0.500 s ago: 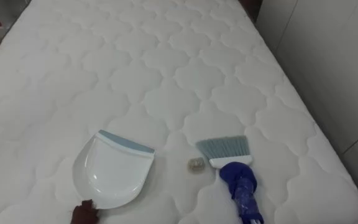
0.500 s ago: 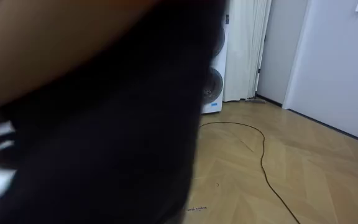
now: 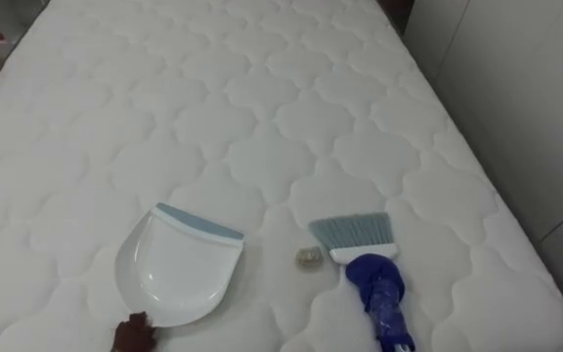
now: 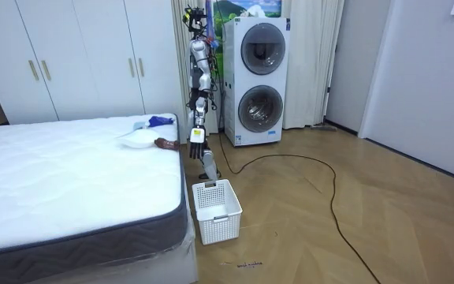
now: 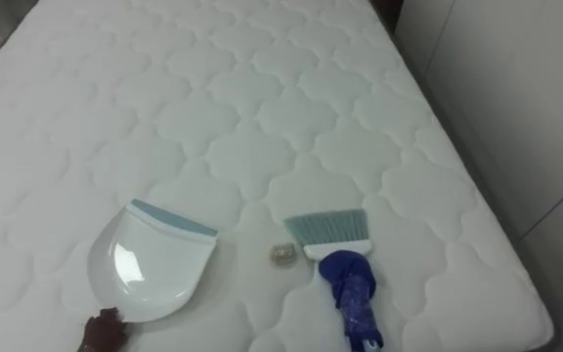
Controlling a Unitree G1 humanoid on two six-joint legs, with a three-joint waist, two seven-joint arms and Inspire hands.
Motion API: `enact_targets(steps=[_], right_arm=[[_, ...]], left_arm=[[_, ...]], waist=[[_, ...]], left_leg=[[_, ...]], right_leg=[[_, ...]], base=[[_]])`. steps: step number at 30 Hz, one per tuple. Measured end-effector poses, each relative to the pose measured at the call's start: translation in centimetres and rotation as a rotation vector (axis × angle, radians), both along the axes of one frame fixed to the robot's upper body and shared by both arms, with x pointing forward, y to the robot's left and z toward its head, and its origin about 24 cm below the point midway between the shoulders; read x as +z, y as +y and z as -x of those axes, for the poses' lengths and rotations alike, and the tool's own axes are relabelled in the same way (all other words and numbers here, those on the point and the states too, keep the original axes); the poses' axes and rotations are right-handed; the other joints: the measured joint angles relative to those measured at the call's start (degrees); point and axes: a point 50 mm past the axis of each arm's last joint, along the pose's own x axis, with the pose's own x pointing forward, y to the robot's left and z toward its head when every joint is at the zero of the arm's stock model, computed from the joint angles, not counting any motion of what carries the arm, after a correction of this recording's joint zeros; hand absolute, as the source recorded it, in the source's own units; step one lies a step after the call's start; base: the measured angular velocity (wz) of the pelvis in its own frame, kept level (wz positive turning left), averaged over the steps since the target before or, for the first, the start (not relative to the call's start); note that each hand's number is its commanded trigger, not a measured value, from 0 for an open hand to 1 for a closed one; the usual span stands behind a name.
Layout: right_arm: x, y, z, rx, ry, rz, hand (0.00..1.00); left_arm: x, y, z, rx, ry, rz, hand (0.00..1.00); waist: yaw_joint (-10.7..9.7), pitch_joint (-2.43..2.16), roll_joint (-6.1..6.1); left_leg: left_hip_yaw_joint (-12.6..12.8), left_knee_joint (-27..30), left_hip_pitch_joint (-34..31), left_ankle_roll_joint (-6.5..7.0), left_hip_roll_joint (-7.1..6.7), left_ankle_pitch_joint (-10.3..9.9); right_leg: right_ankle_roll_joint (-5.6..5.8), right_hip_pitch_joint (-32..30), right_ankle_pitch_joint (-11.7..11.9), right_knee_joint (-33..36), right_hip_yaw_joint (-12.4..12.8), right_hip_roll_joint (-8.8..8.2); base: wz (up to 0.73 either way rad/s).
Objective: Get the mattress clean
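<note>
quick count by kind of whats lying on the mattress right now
dustpan: 1
hand brush: 1
scrap of debris: 1
total: 3

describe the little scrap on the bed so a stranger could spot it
On the white quilted mattress, look near the robot's end, between the white dustpan and the blue-handled brush. The scrap is the small greyish-beige lump lying alone there, touching neither.
</note>
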Motion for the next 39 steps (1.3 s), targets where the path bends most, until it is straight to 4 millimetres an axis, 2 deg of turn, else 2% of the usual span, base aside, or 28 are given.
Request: enact_targets(steps=[5, 7, 8, 9, 11, 19, 23, 29, 36, 39], right_arm=[[0.0, -0.1, 0.5, -0.023, 0.008, 0.014, 0.0], [0.0, -0.1, 0.5, -0.023, 0.008, 0.016, 0.0], [0.0, -0.1, 0.5, -0.023, 0.007, 0.017, 0.0], [0.0, -0.1, 0.4, -0.021, 0.002, 0.019, 0.0], [0.0, -0.2, -0.1, -0.017, -0.015, 0.022, 0.0], [0.1, -0.1, -0.9, -0.027, -0.095, 0.038, 0.0], [0.2, -0.1, -1.4, -0.022, -0.127, 0.043, 0.0], [0.2, 0.2, -1.3, 0.001, -0.151, 0.024, 0.0], [0.2, 0.5, -1.7, 0.022, -0.158, -0.002, 0.0], [0.1, 0.7, -1.9, 0.039, -0.161, -0.008, 0.0]], left_arm=[[0.1, 0.2, 0.0, 0.038, -0.016, -0.012, 0.0], [0.3, 0.5, -0.1, 0.054, -0.041, -0.048, 0.0], [0.3, 0.6, -0.1, 0.061, -0.05, -0.06, 0.0], [0.5, 0.8, -0.3, 0.065, -0.069, -0.09, 0.0], [0.8, 1.1, -0.9, 0.059, -0.107, -0.143, 0.0], [3.3, 2.2, -5.6, 0.069, -0.423, -0.397, 0.0], [4.8, 2.2, -7.8, 0.059, -0.562, -0.458, 0.0], [6.3, 0.7, -10.6, -0.018, -0.745, -0.466, 0.0], [6.7, -1.0, -12.1, -0.098, -0.824, -0.404, 0.0], [6.6, -1.8, -12.5, -0.136, -0.843, -0.369, 0.0]], waist=[[0.77, -0.04, -0.08], [1.06, -0.33, 0.31], [1.06, -0.19, -0.25], [1.11, -0.39, 0.17], [1.03, -0.33, 0.05], [0.84, -0.24, -0.01], [0.9, -0.25, 0.01], [0.41, -0.19, -0.09], [-0.2, -0.05, -0.14], [-0.44, 0.21, 0.23]], left_leg=[[0.17, -0.02, -0.09, 0.0, 0.0, 0.0], [0.14, -0.04, -0.14, 0.0, 0.0, 0.0], [0.1, -0.07, -0.11, 0.0, 0.0, 0.0], [-0.05, -0.08, -0.05, 0.0, 0.0, 0.0], [-0.25, -0.07, -0.08, 0.0, 0.0, 0.0], [-1.45, -0.04, -0.36, 0.14, -0.01, 0.08], [-1.73, 0.15, -1.04, 0.18, -0.03, 0.11], [-1.85, -0.17, -1.05, 0.21, -0.05, 0.13], [-1.8, -0.14, -1.28, 0.21, -0.05, 0.13], [-1.68, -0.14, -1.45, 0.21, -0.05, 0.13]], right_leg=[[0.0, -0.13, 0.0, -0.32, 0.07, 0.0], [0.0, -0.03, 0.0, -0.51, 0.01, 0.01], [0.0, 0.05, 0.0, -0.39, 0.0, 0.01], [0.0, 0.13, 0.0, -0.2, -0.02, 0.02], [0.0, 0.12, 0.0, -0.19, -0.15, 0.02], [-0.02, 0.31, 0.01, -0.15, -1.32, -0.04], [-0.04, -0.19, 0.02, -0.3, -1.5, -0.06], [-0.05, 0.03, 0.04, -0.73, -1.65, -0.06], [-0.08, 0.31, 0.16, -1.19, -1.67, -0.05], [-0.08, -0.09, 0.17, -1.19, -1.6, -0.05]], base=[[0.0], [0.0], [0.0], [0.0], [0.03], [0.07], [0.02], [0.01], [0.0], [0.0]])
